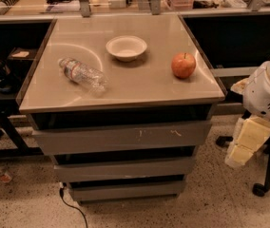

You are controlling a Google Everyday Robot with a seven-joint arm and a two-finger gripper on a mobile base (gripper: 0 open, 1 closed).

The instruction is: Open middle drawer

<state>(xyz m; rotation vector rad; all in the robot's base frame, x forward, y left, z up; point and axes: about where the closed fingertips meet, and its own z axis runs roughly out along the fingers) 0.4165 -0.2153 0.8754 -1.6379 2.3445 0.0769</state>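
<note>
On the left, one black cable (71, 206) trails over the speckled stone floor (211, 203) at the cabinet's foot. Above it, a smooth, glossy beige tabletop with a dark metal edge (139, 87) bears three things. Furthest left lies one clear, ribbed plastic bottle (82, 74), on its side with the cap toward the back left. Near the middle stands one shallow round white bowl (126, 47), upright and apart from the bottle.

Under the top are three plain grey drawer fronts without handles, stacked and narrowing downward. The widest grey front with pale scratch marks (120, 137) is uppermost. The middle drawer (124, 169) sits directly below it, a flat matte grey front with faint pale chipping along its lower edge. It looks pushed in, with dark gaps above and below it. The narrowest grey front (128, 190) is lowest.

Further right on the tabletop, one round red apple (183, 65) stands stem up near the right edge.

At the far right, the gripper (246, 142), blocky and pale yellow beneath a rounded white arm shell (268, 91), hangs beside the cabinet at about drawer height. It is well apart from the drawer fronts, and it is open.
</note>
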